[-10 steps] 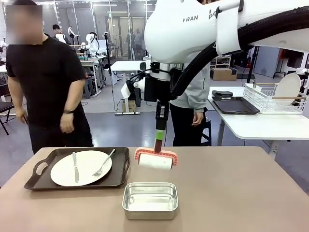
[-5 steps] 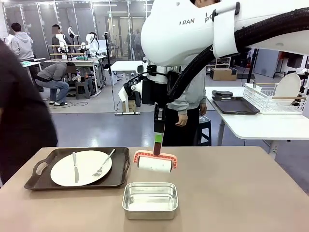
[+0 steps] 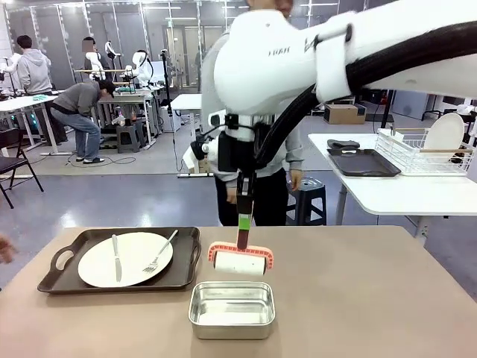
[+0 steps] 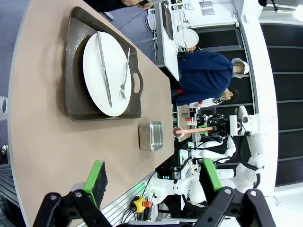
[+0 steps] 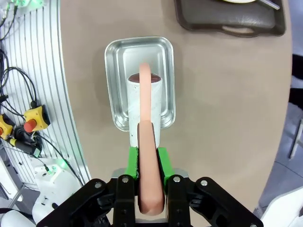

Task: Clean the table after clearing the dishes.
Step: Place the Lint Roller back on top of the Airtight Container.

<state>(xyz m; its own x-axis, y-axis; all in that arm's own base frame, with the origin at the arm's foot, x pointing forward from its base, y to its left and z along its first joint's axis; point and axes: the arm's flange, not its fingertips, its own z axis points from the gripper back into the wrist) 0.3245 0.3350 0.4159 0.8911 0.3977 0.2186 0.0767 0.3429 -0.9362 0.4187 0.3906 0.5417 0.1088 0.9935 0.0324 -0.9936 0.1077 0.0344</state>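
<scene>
My right gripper (image 3: 243, 226) is shut on the salmon-pink handle of a lint roller (image 3: 240, 261), whose white roll hangs low over the tan table (image 3: 373, 298), just behind a silver metal pan (image 3: 232, 309). In the right wrist view the right gripper (image 5: 147, 161) clamps that handle and the roller (image 5: 145, 101) lies over the pan (image 5: 118, 90). One of the dishes, a white plate (image 3: 125, 259) with a fork and a knife, sits on a dark tray (image 3: 186, 253) at the table's left. My left gripper (image 4: 154, 182) is open high above the table (image 4: 42, 156), holding nothing.
A person's hand (image 3: 4, 250) shows at the far left edge. Another person stands behind the table past my right arm. A white side table (image 3: 395, 190) at the right carries a wire rack and a dark tray. Bare tabletop lies right of the pan.
The person in black has left toward the left. The roller has come slightly lower and nearer the pan. Another person has walked behind the arm.
</scene>
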